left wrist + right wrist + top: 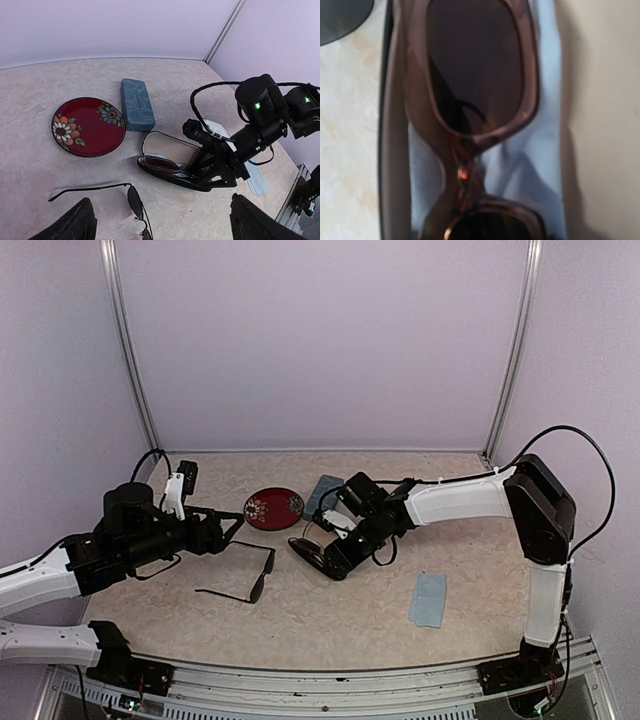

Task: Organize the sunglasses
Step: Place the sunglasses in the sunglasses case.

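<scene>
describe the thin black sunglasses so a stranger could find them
On the beige marbled table, look near the round red floral plate, towards the left arm. The thin black wire-framed sunglasses lie unfolded on bare tabletop; the thicker reddish-brown pair sits inside the open black oval case.

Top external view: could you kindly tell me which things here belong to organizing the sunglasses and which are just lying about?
Belong to the job:
thin black sunglasses, unfolded
reddish-brown sunglasses, lying in the open black case
blue-grey case, closed
light blue cloth

Just lying about:
red floral plate
</scene>
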